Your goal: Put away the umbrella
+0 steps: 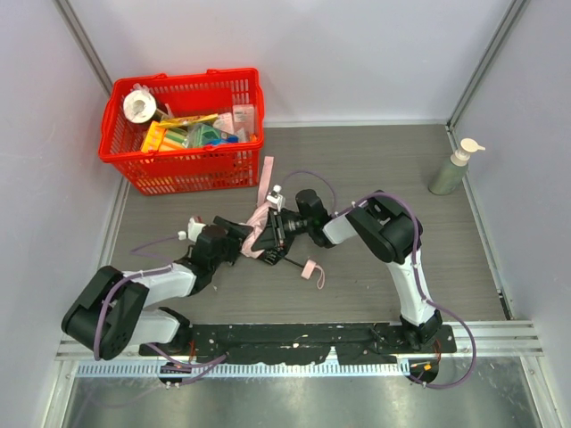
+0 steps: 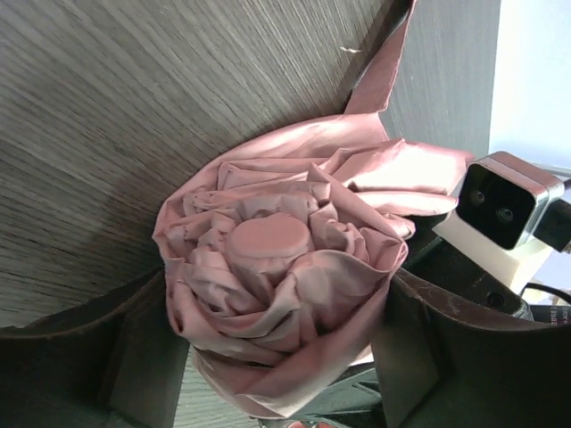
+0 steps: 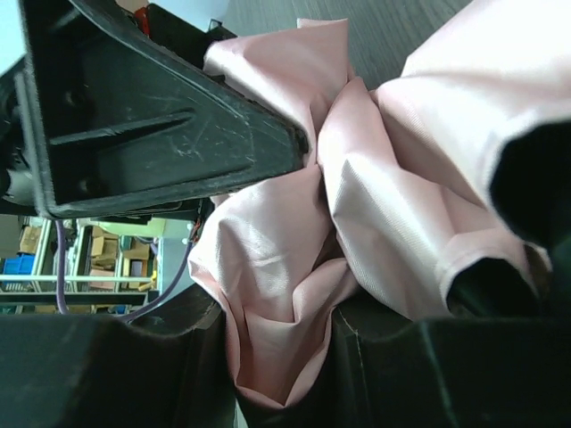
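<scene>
The pale pink umbrella [image 1: 260,229] lies bunched at the table's middle, between both grippers. My left gripper [image 1: 241,238] is closing on its folded canopy from the left. In the left wrist view the canopy [image 2: 277,267] shows end-on with a round cap, and my left gripper [image 2: 277,343] is closing on it from both sides. My right gripper [image 1: 279,226] is shut on the fabric from the right. In the right wrist view a fold of fabric [image 3: 294,250] is pinched in my right gripper [image 3: 277,357]. A pink closing strap [image 1: 266,176] trails toward the basket. The pink wrist strap [image 1: 313,270] lies on the table.
A red plastic basket [image 1: 169,171] with several items stands at the back left, close to the umbrella's strap. A pump bottle [image 1: 452,168] stands at the right wall. White walls close the table in on three sides. The left gripper's finger [image 3: 134,107] crosses the right wrist view.
</scene>
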`<state>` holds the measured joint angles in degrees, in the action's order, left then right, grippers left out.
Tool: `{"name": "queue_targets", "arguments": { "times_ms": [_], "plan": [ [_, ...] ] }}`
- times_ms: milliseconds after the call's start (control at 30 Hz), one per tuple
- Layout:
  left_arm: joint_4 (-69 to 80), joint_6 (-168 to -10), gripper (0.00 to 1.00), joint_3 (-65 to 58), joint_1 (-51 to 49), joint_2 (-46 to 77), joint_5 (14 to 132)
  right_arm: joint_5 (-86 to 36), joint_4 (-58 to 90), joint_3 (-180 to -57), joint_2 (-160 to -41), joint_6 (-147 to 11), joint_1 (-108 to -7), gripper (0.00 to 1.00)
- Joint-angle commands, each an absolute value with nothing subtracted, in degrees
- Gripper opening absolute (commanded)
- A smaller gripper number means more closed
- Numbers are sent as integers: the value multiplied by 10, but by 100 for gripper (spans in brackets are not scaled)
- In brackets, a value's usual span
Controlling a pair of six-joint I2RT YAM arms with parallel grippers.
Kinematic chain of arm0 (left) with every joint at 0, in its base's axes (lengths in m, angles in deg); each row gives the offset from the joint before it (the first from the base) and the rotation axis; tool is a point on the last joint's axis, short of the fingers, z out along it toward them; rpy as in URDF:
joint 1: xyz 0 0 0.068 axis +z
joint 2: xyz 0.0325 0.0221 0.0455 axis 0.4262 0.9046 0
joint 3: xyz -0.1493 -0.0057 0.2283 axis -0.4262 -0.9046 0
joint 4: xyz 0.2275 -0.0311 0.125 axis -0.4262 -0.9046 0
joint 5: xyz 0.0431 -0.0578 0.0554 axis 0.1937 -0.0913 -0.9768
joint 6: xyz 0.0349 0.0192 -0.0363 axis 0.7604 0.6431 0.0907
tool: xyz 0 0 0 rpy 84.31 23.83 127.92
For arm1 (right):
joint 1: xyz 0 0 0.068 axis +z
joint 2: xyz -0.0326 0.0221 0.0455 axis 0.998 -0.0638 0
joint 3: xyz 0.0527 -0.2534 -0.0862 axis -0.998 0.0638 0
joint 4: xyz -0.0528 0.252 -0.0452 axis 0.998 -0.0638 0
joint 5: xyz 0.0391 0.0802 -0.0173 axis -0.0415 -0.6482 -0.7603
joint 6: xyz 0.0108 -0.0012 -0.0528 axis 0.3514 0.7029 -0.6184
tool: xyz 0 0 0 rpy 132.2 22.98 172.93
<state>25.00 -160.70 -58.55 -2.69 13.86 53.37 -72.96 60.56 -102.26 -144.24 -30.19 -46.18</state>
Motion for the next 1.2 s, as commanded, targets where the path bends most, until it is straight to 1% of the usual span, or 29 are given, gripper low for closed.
{"name": "queue_targets", "arguments": {
  "times_ms": [0,33,100,133,200,233,300,333,367,400,433,467,500,567,600,633,667,733,800,967,1167],
  "plan": [
    [298,-1533,65,-621,-22,183,464,-785,500,-988,-1479,-254,-445,1],
    [294,-1520,60,-614,-22,184,469,-787,496,-990,-1479,-259,-445,1],
    [296,-1514,54,-610,-22,184,477,-785,494,-991,-1481,-259,-445,1],
    [300,-1513,46,-611,-21,184,480,-785,487,-992,-1482,-263,-444,1],
    [296,-1514,21,-611,-22,179,481,-781,469,-998,-1479,-270,-444,1],
    [292,-1516,14,-612,-22,177,481,-777,458,-1002,-1476,-289,-444,1],
    [282,-1517,7,-615,-22,168,482,-750,391,-1017,-1465,-341,-444,1],
    [276,-1518,5,-616,-21,164,483,-738,305,-1038,-1462,-368,-444,3],
    [269,-1523,0,-617,-22,158,489,-704,269,-1047,-1454,-421,-443,6],
    [259,-1529,0,-617,-22,153,493,-685,198,-1066,-1447,-441,-443,15],
    [254,-1535,0,-620,-22,148,498,-658,180,-1069,-1435,-473,-443,20],
    [248,-1545,0,-623,-22,145,504,-650,168,-1073,-1426,-478,-444,29],
    [242,-1552,0,-625,-22,142,510,-626,151,-1074,-1409,-486,-442,33],
    [220,-1567,0,-626,-22,139,521,-583,126,-1084,-1375,-509,-437,47],
    [202,-1578,0,-623,-22,137,526,-559,96,-1092,-1365,-534,-428,58],
    [193,-1585,0,-622,-23,139,532,-519,84,-1097,-1343,-548,-422,60],
    [186,-1594,0,-621,-23,140,538,-496,69,-1103,-1332,-569,-408,62],
    [163,-1615,0,-617,-25,138,545,-409,73,-1097,-1298,-594,-387,65],
    [128,-1630,0,-608,-31,135,545,-354,87,-1095,-1273,-623,-363,66],
    [68,-1669,0,-601,-35,121,552,-278,97,-1110,-1274,-684,-311,66],
    [38,-1696,0,-595,-35,124,562,-127,133,-1084,-1273,-760,-223,67]
  ]
}}
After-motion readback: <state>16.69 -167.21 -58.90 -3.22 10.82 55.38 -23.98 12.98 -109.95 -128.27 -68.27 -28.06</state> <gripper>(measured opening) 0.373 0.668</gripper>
